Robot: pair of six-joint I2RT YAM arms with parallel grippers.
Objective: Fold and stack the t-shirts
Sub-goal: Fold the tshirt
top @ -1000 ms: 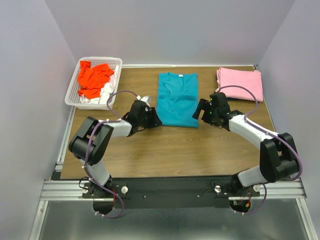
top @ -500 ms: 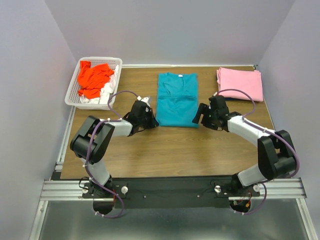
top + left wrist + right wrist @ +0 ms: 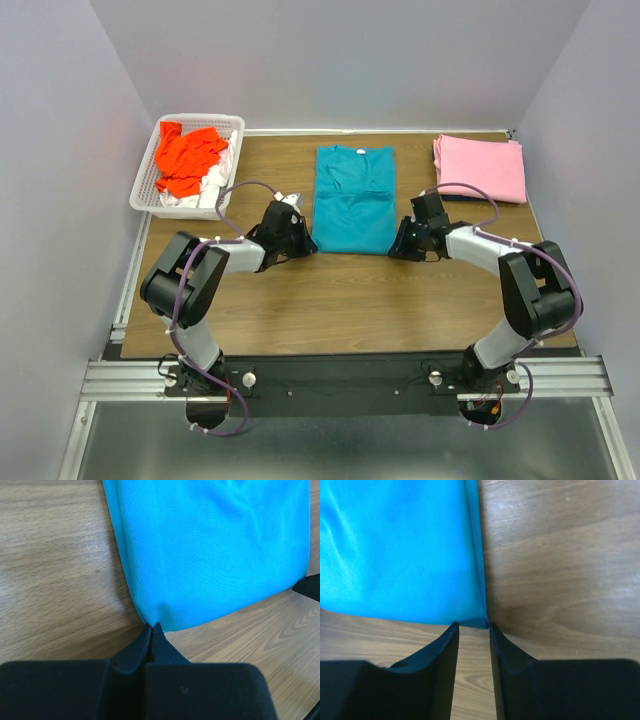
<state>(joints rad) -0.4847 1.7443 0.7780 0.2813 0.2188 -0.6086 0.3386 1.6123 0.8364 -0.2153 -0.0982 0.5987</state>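
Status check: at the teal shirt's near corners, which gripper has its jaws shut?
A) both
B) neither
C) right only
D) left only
D: the left gripper is pinched shut on a corner of the teal t-shirt, while the right gripper shows a clear gap between its jaws.

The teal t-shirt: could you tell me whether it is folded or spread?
Partly folded: the teal t-shirt lies as a narrow rectangle, sleeves tucked in.

A basket (image 3: 146,175) sits back left, a flat t-shirt (image 3: 352,200) in the middle, a folded t-shirt (image 3: 480,168) back right.
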